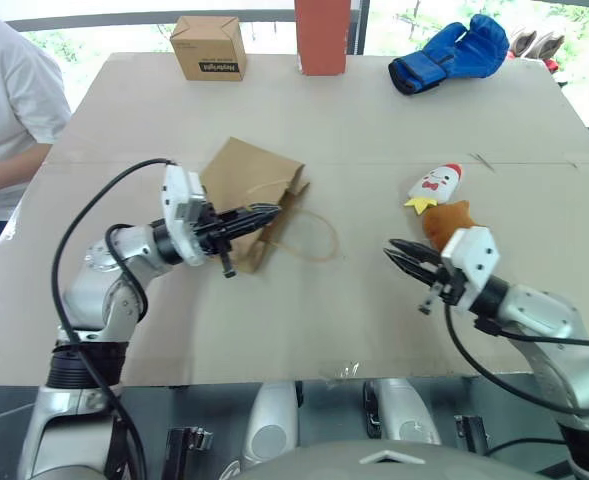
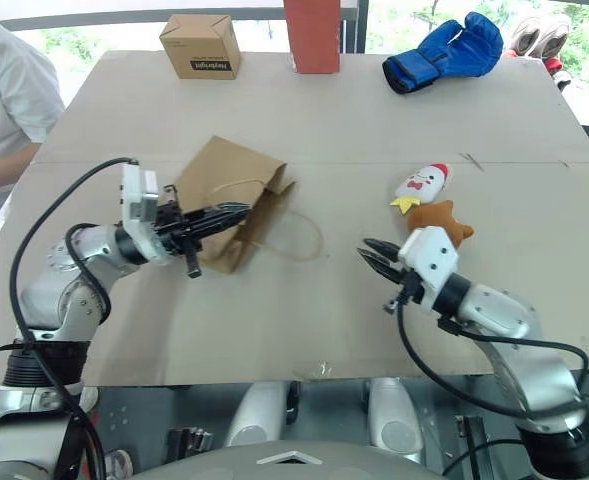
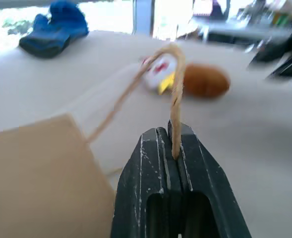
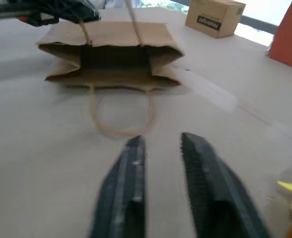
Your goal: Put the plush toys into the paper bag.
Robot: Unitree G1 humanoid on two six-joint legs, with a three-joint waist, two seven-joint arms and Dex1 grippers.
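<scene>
The brown paper bag [image 1: 246, 182] lies on its side at the table's middle left, its mouth facing my right gripper [image 4: 160, 141]. My left gripper [image 1: 269, 212] is shut on the bag's upper handle [image 3: 178, 89], lifting it off the table. The lower handle [image 1: 312, 238] lies flat on the table. Side by side to the right lie the two plush toys, the white one with a red top [image 1: 436, 185] and the orange-brown one [image 1: 452, 218]. The right gripper [image 1: 402, 252] hovers just in front of the orange-brown toy, fingers apart and empty, pointing toward the bag.
A small printed cardboard box [image 1: 209, 48], an upright red-orange block [image 1: 322, 35] and a blue boxing glove [image 1: 452, 52] stand along the table's far edge. A person in a white shirt [image 1: 9, 100] sits at the left side.
</scene>
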